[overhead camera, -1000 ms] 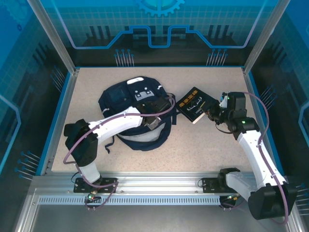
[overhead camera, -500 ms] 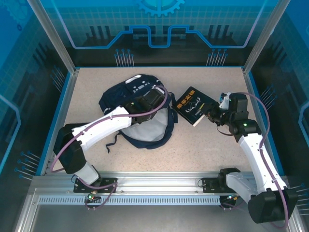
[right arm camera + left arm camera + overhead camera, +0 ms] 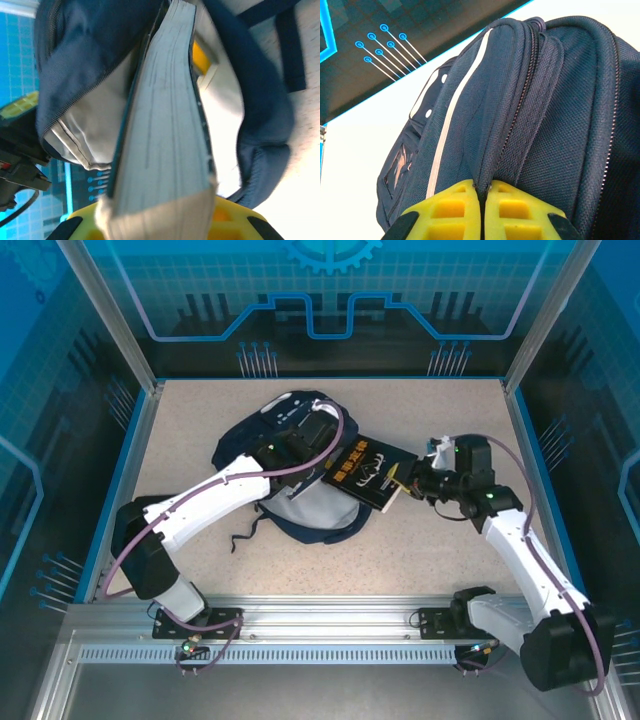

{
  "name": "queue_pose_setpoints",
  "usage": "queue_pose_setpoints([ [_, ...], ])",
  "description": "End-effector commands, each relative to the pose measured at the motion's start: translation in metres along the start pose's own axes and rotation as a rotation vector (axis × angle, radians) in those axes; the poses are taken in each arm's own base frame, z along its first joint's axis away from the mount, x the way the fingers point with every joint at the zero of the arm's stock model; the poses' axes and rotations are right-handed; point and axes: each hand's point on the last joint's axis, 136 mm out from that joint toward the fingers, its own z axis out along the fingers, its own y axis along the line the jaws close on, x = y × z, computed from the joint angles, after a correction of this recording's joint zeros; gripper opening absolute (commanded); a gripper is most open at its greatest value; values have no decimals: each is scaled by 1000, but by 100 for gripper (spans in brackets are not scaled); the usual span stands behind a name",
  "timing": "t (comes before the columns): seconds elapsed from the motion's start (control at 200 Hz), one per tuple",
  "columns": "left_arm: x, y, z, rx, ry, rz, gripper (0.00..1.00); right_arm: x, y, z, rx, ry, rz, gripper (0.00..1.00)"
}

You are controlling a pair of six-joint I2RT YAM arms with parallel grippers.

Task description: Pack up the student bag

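Note:
The navy student bag [image 3: 250, 445] lies in the middle of the table with its mouth held open, pale grey lining [image 3: 310, 502] showing. My left gripper [image 3: 322, 450] is shut on the bag's zipper-edge fabric [image 3: 487, 185] and holds the flap up. A dark book [image 3: 366, 475] with gold lettering hangs tilted at the bag's mouth, its far end inside the opening. My right gripper [image 3: 408, 480] is shut on the book's near end. In the right wrist view the book's page edge [image 3: 165, 135] runs into the opened bag [image 3: 95, 55] between navy flap and grey lining.
Black straps [image 3: 245, 535] trail from the bag toward the near edge. A raised blue rim [image 3: 135, 460] borders the table. Bare tabletop [image 3: 420, 550] lies to the right front of the bag.
My right arm has carried the book leftward from the open table into the bag's mouth. My left gripper has lifted the bag's flap up and back, widening the opening.

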Motion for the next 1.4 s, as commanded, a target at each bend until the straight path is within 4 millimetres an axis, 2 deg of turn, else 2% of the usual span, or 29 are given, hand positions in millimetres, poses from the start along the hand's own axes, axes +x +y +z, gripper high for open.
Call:
queue_pose_setpoints([
  [0.0, -61, 15, -26, 5, -186, -172, 0, 1, 31, 17, -118, 26, -43, 14],
  [0.24, -62, 13, -29, 32, -178, -189, 0, -11, 38, 65, -122, 8, -9, 15],
  [0.325, -62, 11, -29, 44, -176, -197, 0, -12, 31, 82, -71, -10, 0, 14],
  [0.515, -61, 9, -29, 57, -169, -210, 0, -10, 1, 112, 22, -100, 81, 15],
  [0.725, -62, 7, -28, 63, -162, -219, 0, -16, -5, 141, 70, -188, 137, 17],
  [0.86, -61, 8, -29, 64, -160, -224, 0, -10, -24, 162, 146, -204, 190, 17],
  [0.875, -61, 8, -29, 64, -159, -224, 0, -13, -14, 165, 130, -203, 185, 18],
  [1.01, -59, 7, -28, 66, -152, -225, 0, -4, -7, 189, 107, -131, 157, 34],
  [1.096, -58, 6, -28, 69, -148, -223, 0, 2, -4, 200, 83, -50, 167, 38],
  [1.191, -56, 6, -28, 68, -144, -220, 0, 11, -10, 201, 117, -5, 183, 50],
  [1.396, -54, 6, -27, 72, -142, -219, 0, 27, -26, 195, 188, 45, 205, 56],
])
